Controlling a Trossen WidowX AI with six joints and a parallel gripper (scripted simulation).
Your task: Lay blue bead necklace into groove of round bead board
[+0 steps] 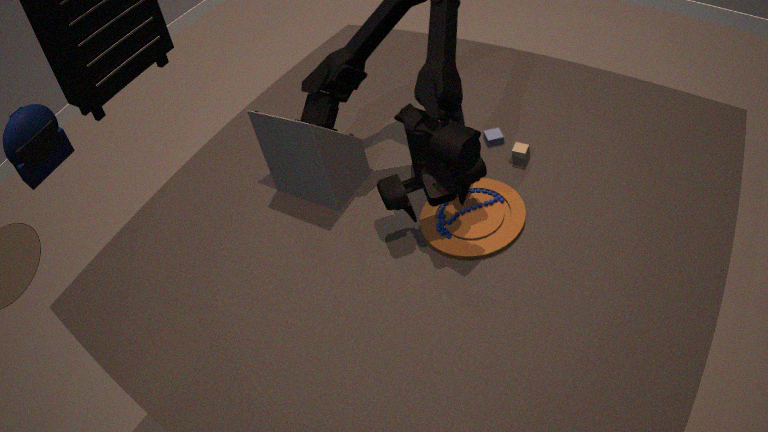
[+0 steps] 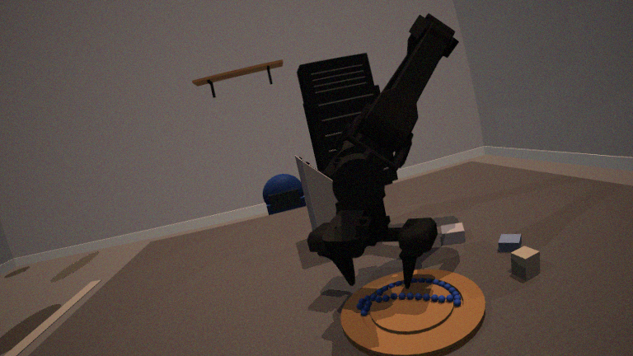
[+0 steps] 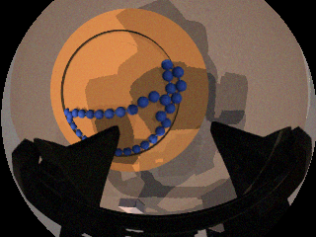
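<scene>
The round orange bead board (image 1: 512, 230) (image 2: 470, 319) (image 3: 64, 64) lies flat with a circular groove. The blue bead necklace (image 1: 440, 229) (image 2: 410, 295) (image 3: 154, 96) lies on it. In the wrist view one run curves along the groove at the lower left and bottom, another crosses the inner disc, and at the right the beads bunch in a double row at the groove, some on the outer rim. My gripper (image 1: 439, 211) (image 2: 380, 285) (image 3: 166, 128) is wide open and empty, above the board's edge near the bunched side. The left finger hides part of the lower run in the wrist view.
A bluish block (image 1: 493, 135) (image 2: 509, 242) and a beige block (image 1: 521, 148) (image 2: 525, 264) lie beyond the board. A pale pinkish block (image 2: 452, 233) lies behind the gripper. A grey upright panel (image 1: 308, 164) (image 2: 317, 198) stands beside the arm.
</scene>
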